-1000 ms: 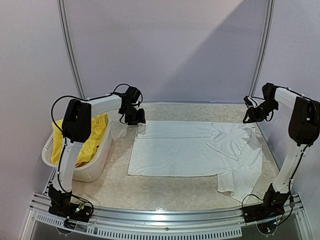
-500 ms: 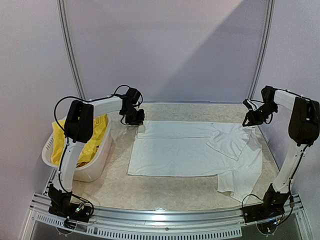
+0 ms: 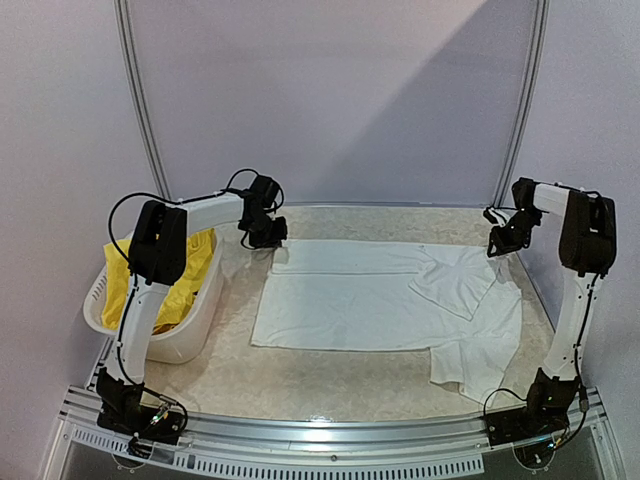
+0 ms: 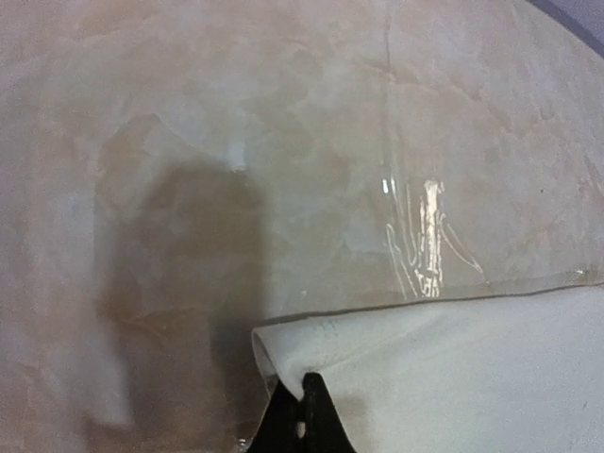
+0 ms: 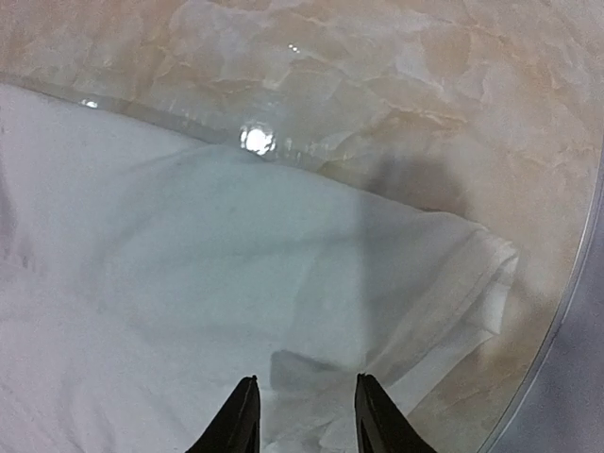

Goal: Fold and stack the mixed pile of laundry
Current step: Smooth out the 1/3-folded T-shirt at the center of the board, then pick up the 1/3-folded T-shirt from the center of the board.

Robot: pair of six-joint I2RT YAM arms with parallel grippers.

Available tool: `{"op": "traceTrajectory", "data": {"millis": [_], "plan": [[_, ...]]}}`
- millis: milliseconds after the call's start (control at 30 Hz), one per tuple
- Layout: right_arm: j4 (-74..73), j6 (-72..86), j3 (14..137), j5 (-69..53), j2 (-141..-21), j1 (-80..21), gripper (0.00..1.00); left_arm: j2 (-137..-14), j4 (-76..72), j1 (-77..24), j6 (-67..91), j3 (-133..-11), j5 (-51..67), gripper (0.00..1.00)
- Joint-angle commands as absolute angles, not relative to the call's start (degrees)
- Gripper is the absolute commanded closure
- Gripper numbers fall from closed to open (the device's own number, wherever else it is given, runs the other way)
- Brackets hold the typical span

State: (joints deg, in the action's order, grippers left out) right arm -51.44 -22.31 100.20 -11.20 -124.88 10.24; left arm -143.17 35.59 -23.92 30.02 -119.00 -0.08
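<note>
Since a second ago the left gripper [image 3: 270, 242] has gone from spread to clenched, the right gripper [image 3: 498, 247] has dropped closer to the cloth, and the T-shirt [image 3: 350, 300] has slid slightly leftward. At far left the yellow shorts [image 3: 190, 265] lie untouched in the basket [image 3: 100, 300], so most of the pile is not yet folded. Just right of the basket, the left gripper sits low at the shirt's far left corner; its wrist view shows the fingers pressed together with the white hem pinched up between them. The shirt lies spread flat across the middle of the table [image 3: 330, 385], with one sleeve turned inward near its right end and the near right part rumpled. At the shirt's far right edge, the right gripper hovers with its jaws apart over a bunched fold, gripping nothing that I can see. The step in hand looks like taking both far corners to shift the shirt. Next, the right jaws need to close on cloth, then both arms should draw the shirt evenly along the table, keeping it taut.
</note>
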Motion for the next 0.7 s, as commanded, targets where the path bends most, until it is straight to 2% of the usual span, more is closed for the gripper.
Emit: {"op": "traceTrajectory", "data": {"millis": [0, 567, 667], "plan": [[-52.2, -22.1, 104.4, -6.9, -129.3, 10.2, 0.66, -145.1, 35.0, -21.7, 30.4, -120.4, -4.1, 1.0], [-56.6, -22.2, 126.4, -1.0, -144.9, 8.2, 0.71, -149.2, 37.4, -20.1, 29.4, -128.9, -5.0, 1.0], [-56.8, -21.7, 126.6, -2.3, -144.2, 8.2, 0.71, -147.6, 36.8, -20.1, 29.1, -128.4, -4.4, 0.94]]}}
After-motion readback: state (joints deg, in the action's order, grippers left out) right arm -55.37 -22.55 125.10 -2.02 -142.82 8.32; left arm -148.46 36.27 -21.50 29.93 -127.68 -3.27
